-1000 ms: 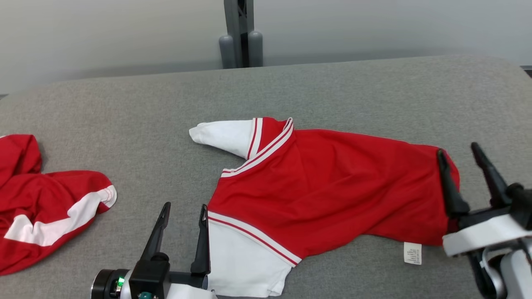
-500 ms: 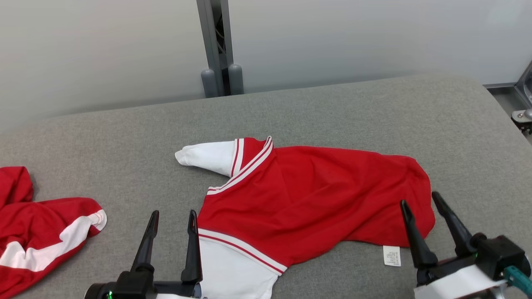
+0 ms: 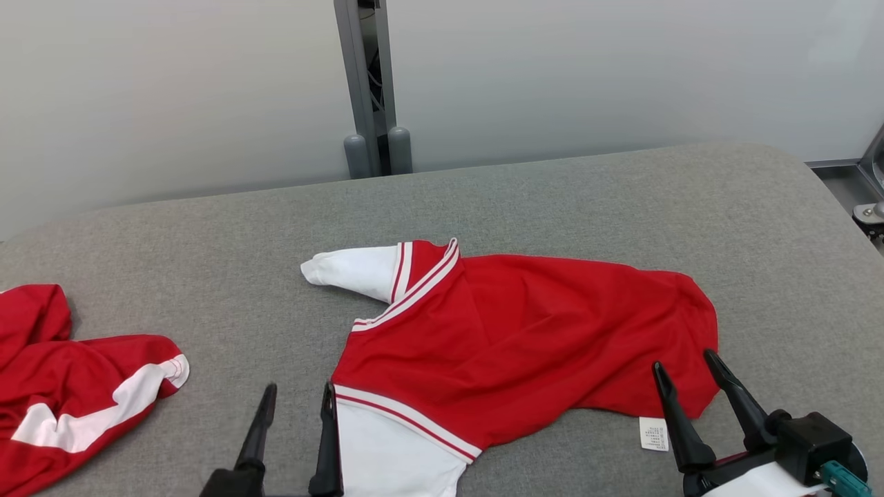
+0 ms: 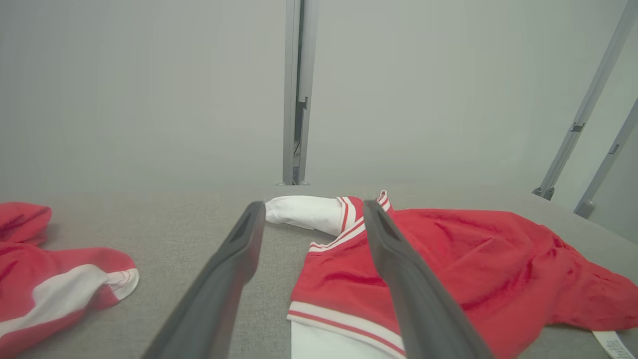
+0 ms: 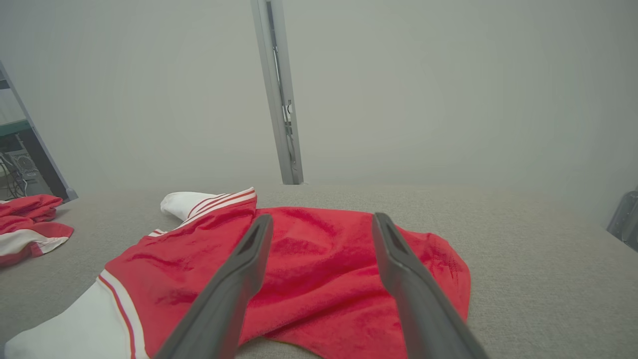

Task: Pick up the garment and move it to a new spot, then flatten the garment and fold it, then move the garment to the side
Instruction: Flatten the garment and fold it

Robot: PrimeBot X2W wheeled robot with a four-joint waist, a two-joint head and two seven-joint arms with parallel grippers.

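Head view: the red garment (image 3: pixel 525 345) with white sleeves is being seen lying loosely spread near the middle of the grey table (image 3: pixel 552 193). Its collar and one white sleeve are pointing left, its hem is pointing right, and a white care label (image 3: pixel 652 433) is sticking out at the near right edge. The right gripper (image 3: pixel 683 359) is being held with its two fingers wide apart and nothing between them, its tips in front of the hem corner beside the label; whether they are touching the cloth cannot be told. A second ago those fingers were being held at the far right end of the hem, so the gripper is being drawn back toward the robot. The left gripper (image 3: pixel 298 388) is likewise being kept spread and empty, just left of the near white sleeve, much as before. The whole picture is being shifted by the camera, with more of the wall and the grey post (image 3: pixel 366 83) being taken in and the table sitting lower. The garment's outline is being kept almost unchanged, only its hem end lying rounder. A second red and white garment (image 3: pixel 62 386) is being left crumpled at the table's left edge, well apart.
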